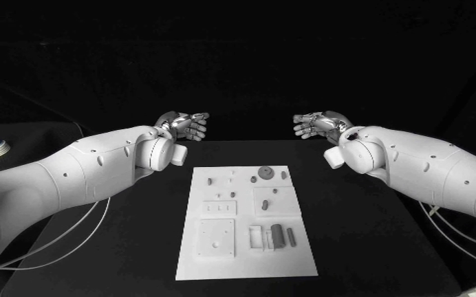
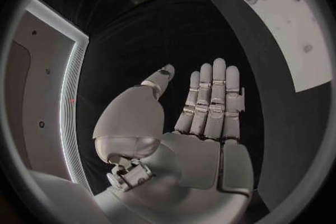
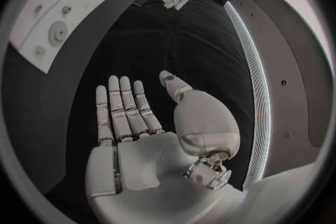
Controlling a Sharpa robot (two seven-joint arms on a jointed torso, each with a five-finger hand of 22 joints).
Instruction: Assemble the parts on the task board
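The black counter [image 1: 357, 242] carries the white task board [image 1: 246, 256] at its middle, small grey parts [image 1: 266, 172] lying on it. Bare counter flanks the board left and right. At the far edge, the left hand [image 1: 184, 126] and right hand [image 1: 319, 125] hang well apart, fingers spread, holding nothing.

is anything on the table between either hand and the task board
Nothing visible. Both the left hand and the right hand hang open beyond the task board, with bare black table between them and it.
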